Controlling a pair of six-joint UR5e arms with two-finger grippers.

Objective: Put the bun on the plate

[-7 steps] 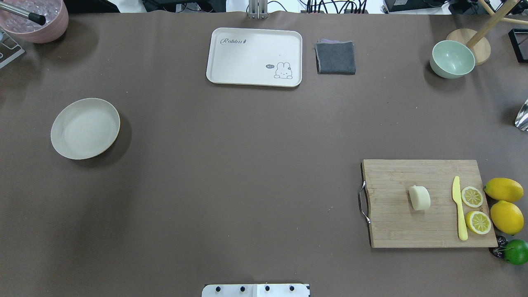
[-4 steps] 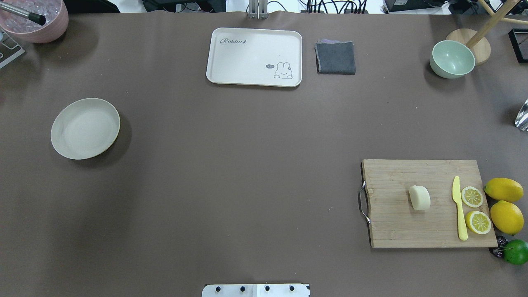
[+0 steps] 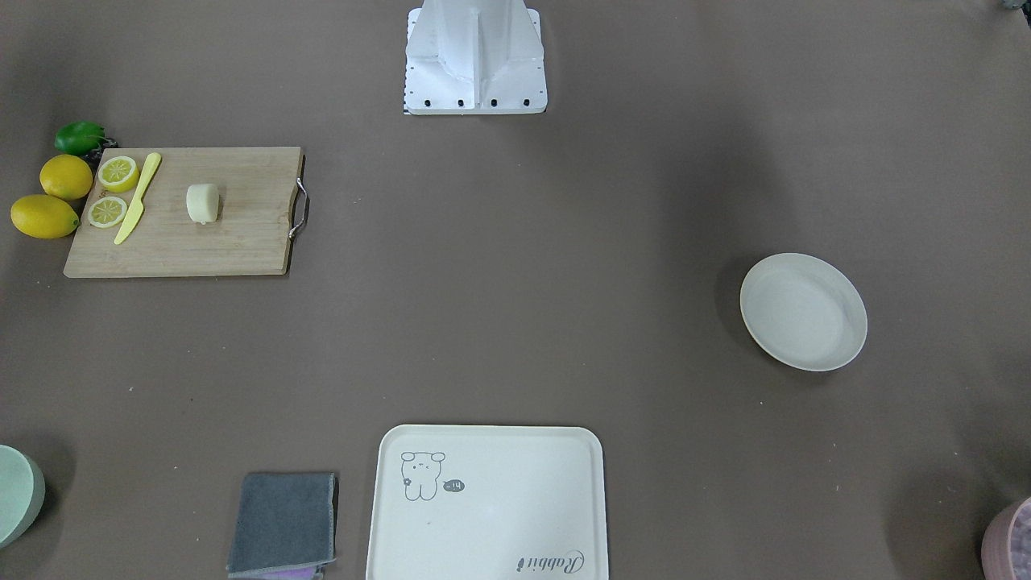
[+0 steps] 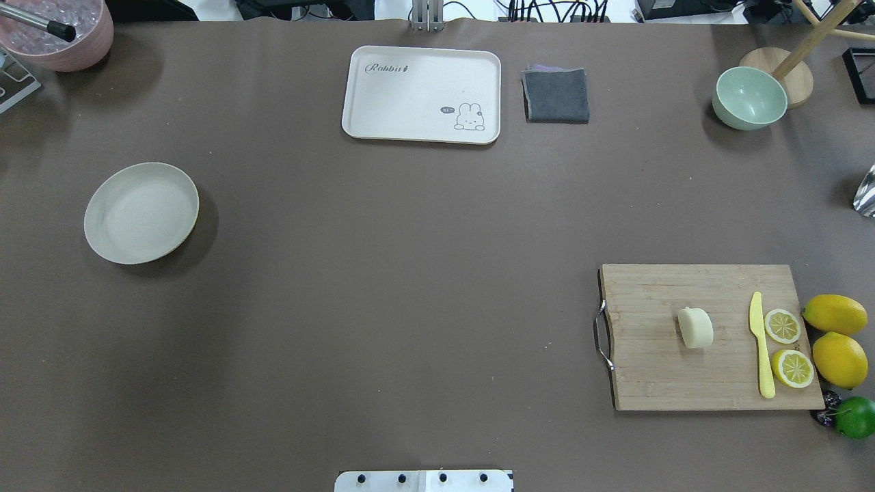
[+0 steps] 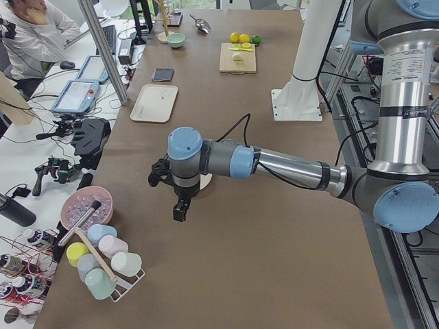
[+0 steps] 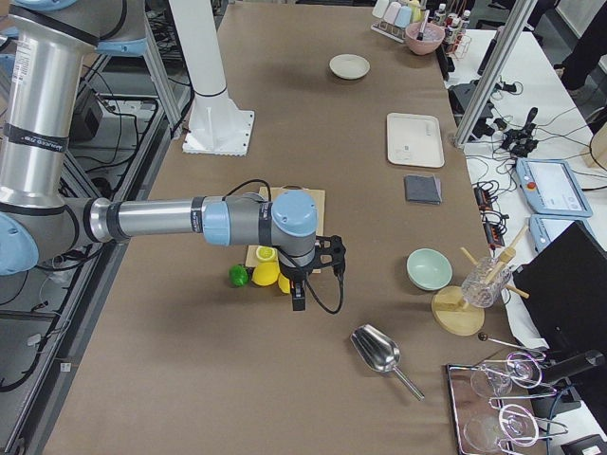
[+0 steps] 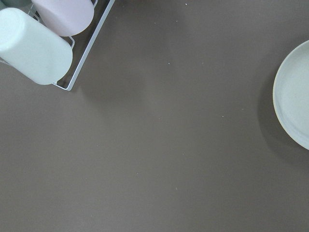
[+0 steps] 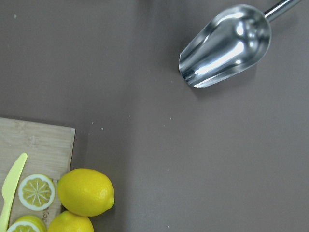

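The bun lies on a wooden cutting board at the table's right, beside a yellow knife and two lemon halves. The plate stands bare at the table's left, and its edge shows in the left wrist view. My left gripper hangs over the table next to the plate, and I cannot tell if it is open or shut. My right gripper hangs beyond the board's outer end by the lemons, and I cannot tell its state either.
A cream tray, a grey cloth and a green bowl line the far side. Whole lemons and a lime sit right of the board. A metal scoop and a cup rack lie at the table's ends.
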